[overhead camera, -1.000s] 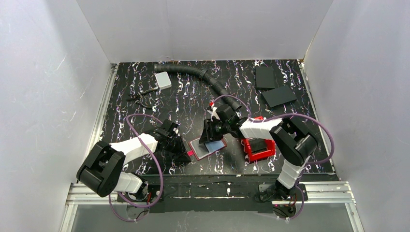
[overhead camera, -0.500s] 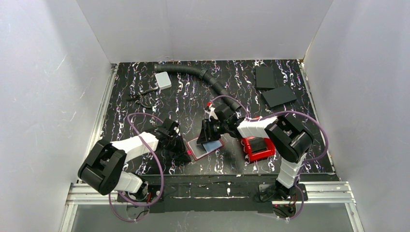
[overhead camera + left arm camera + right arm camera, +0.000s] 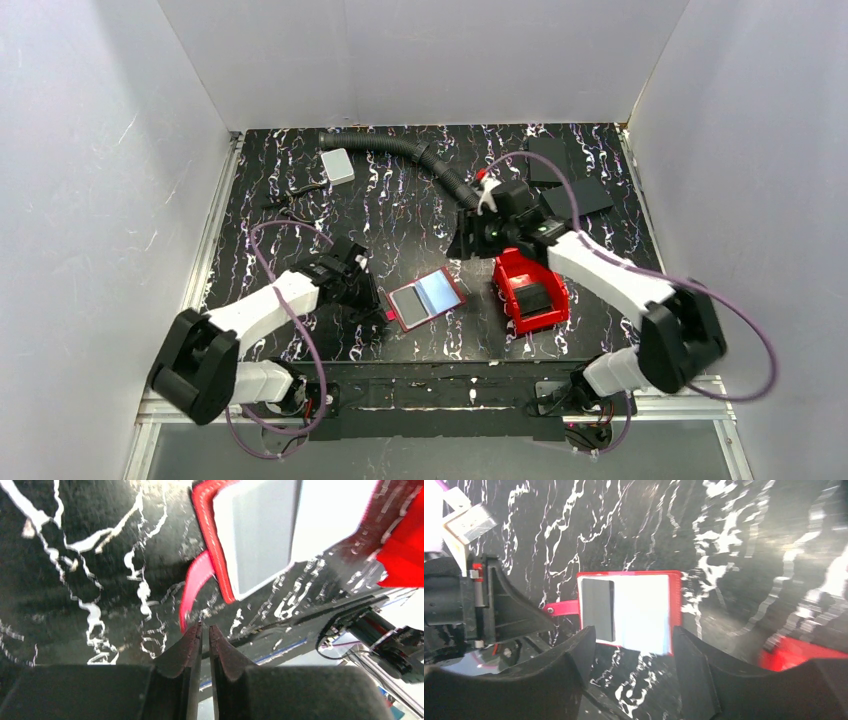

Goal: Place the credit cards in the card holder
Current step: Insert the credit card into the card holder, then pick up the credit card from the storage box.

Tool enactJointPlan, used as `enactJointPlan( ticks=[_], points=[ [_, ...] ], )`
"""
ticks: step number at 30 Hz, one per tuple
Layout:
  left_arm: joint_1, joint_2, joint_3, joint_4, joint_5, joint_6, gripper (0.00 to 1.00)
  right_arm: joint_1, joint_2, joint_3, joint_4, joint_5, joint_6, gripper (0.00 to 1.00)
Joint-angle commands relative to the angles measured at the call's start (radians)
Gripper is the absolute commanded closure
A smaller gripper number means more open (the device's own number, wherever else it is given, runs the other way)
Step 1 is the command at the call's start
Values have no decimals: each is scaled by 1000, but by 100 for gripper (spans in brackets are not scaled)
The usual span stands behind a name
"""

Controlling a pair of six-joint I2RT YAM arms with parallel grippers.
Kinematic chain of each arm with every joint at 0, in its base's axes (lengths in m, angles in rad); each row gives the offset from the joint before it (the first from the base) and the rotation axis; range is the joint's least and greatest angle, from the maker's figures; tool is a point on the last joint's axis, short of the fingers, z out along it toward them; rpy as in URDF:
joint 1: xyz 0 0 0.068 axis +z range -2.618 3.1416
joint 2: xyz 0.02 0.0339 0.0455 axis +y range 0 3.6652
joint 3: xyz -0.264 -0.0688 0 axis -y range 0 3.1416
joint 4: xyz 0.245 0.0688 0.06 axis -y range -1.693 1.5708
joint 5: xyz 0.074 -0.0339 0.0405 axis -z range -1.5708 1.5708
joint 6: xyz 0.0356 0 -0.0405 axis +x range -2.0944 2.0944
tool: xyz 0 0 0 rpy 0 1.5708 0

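Observation:
The card holder (image 3: 410, 308) is a red wallet lying open on the table, its clasp tab (image 3: 194, 580) pointing at my left gripper. A pale blue credit card (image 3: 438, 291) lies on its inner face and looks white in the right wrist view (image 3: 641, 612), next to a grey panel (image 3: 598, 609). I cannot tell whether the card sits in a pocket. My left gripper (image 3: 378, 305) is shut and empty, its tips (image 3: 204, 627) just short of the tab. My right gripper (image 3: 458, 248) is open and empty, raised up and to the right of the wallet (image 3: 676, 600).
A red open-top bin (image 3: 530, 295) with a dark item inside stands right of the wallet. A black corrugated hose (image 3: 430, 165), a grey-white box (image 3: 338, 165) and pliers (image 3: 295, 200) lie at the back. Two black slabs (image 3: 548, 158) (image 3: 577, 198) lie at the back right.
My right gripper has left the card on the wallet and drawn back up and to the right. The left gripper has stayed by the clasp tab.

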Motion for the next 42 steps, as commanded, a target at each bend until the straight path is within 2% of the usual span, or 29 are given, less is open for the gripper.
enactJointPlan(
  ticks=[1, 5, 9, 13, 16, 18, 20, 23, 27, 30, 35, 42],
  points=[
    [-3, -164, 63, -170, -39, 37, 85, -22, -225, 52, -345, 261, -68, 32],
    [-7, -269, 134, -220, -9, 37, 68, -108, -410, 13, -470, 385, -16, 25],
    [-66, -245, 253, -189, 3, 7, 47, -199, -479, -44, -532, 434, 59, 20],
    [-226, -107, 418, -120, -54, 13, 39, -262, -459, -93, -562, 399, 194, 20],
    [-287, 64, 529, -56, -36, -2, 38, -261, -475, -139, -539, 412, 368, 21],
    [-314, 173, 597, -28, -41, -14, 31, -259, -483, -162, -517, 431, 438, 18],
    [-332, 280, 665, -18, -45, -20, 30, -244, -476, -172, -507, 459, 484, 14],
    [-347, 404, 735, -13, -33, -42, 30, -203, -430, -149, -584, 570, 561, 12],
    [-352, 490, 786, -11, -23, -53, 27, -148, -341, -96, -676, 693, 649, 11],
    [-356, 554, 831, -37, -17, -48, 24, -137, -278, -85, -686, 716, 673, 11],
    [-355, 593, 863, -57, -24, -38, 24, -127, -205, -77, -649, 752, 707, 16],
    [-355, 552, 826, -50, -26, -32, 25, -127, -126, -42, -642, 771, 769, 21]
  ],
)
